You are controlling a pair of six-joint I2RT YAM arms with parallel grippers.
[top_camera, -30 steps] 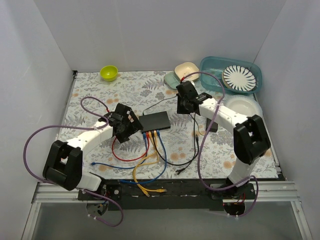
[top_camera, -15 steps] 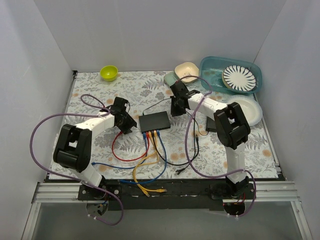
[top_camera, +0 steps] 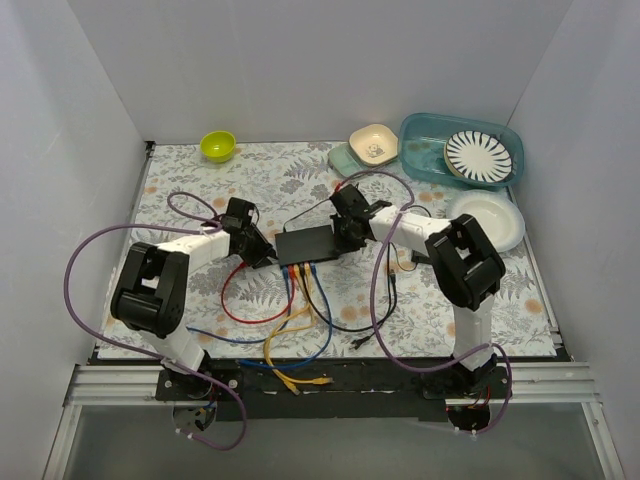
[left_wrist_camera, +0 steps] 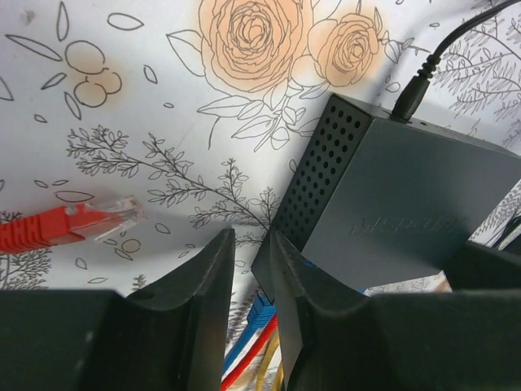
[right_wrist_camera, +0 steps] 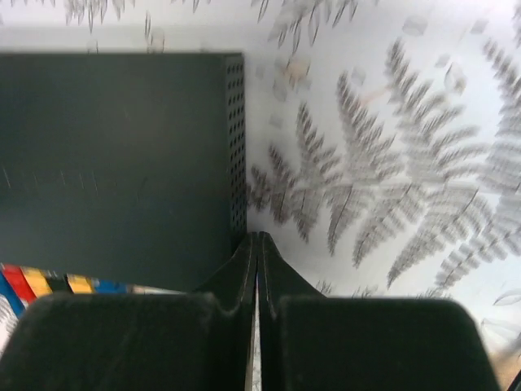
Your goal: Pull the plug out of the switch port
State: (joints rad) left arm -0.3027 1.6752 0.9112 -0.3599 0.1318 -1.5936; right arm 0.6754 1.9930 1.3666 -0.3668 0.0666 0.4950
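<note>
Your switch point(top_camera: 308, 243) lies flat in the middle of the tabletop point(top_camera: 200, 185), with coloured cables point(top_camera: 305, 275) plugged along its near edge. Your left fingers point(left_wrist_camera: 203, 285) sit at its left end with a narrow gap between them and nothing gripped. A loose red plug point(left_wrist_camera: 106, 218) lies on the tabletop nearby. Your right fingers point(right_wrist_camera: 236, 277) are pressed together, empty, just off the switch's right end.
</note>
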